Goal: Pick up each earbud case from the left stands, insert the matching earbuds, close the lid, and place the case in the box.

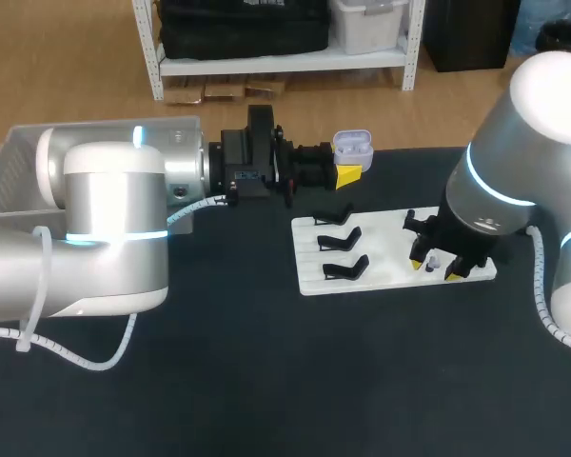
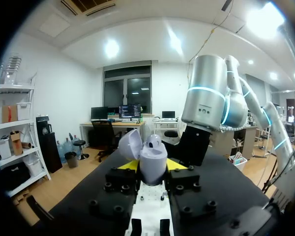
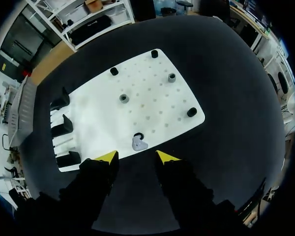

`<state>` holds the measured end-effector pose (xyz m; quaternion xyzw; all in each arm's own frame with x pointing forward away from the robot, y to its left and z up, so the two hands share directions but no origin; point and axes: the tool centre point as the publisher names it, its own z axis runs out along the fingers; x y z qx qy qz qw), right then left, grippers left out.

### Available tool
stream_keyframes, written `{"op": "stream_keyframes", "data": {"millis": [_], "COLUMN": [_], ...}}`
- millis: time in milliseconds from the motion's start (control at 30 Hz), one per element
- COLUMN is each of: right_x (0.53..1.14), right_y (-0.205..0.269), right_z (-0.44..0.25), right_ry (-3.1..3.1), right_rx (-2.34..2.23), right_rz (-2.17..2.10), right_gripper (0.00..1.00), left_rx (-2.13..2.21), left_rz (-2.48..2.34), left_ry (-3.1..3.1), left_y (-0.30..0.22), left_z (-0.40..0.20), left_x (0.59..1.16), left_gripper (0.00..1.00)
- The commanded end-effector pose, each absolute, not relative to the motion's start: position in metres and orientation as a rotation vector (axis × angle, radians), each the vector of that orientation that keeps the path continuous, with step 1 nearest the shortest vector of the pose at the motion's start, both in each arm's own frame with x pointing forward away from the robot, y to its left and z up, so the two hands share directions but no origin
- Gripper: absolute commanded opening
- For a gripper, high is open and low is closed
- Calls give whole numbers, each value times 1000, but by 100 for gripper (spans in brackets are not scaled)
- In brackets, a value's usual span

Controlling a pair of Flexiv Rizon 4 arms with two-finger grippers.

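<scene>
Between the yellow tips of the left gripper, the earbud case is pinched from both sides. Its lid is open, with what looks like one seated earbud. In the head view the case hangs at 12 o'clock of the white board. At the board's 3 o'clock end the right gripper hovers with its fingers spread, the loose earbud just ahead of them and untouched. Judged step: earbud pickup. The next move calls for descending, closing on the loose earbud and carrying it to the case. The box lies at the table's 10 o'clock.
</scene>
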<state>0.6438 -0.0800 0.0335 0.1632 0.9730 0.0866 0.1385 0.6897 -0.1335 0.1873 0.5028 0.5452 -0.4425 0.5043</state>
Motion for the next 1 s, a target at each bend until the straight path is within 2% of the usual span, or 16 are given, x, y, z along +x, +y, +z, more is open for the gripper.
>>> {"op": "stream_keyframes", "data": {"millis": [33,700,1000], "right_x": [648,655,656], "right_y": [-81,-79,-81], "right_z": [32,23,20], "right_ry": [2825,2842,2849], "right_rx": [465,429,439], "right_rz": [249,259,257], "right_gripper": [45,43,38], "left_rx": [1204,1204,1204], "left_rz": [-1062,-1062,-1062], "left_ry": [1308,1308,1308], "left_y": [-134,-134,-134], "left_z": [185,185,185], "left_x": [688,688,688], "left_gripper": [0,0,0]}}
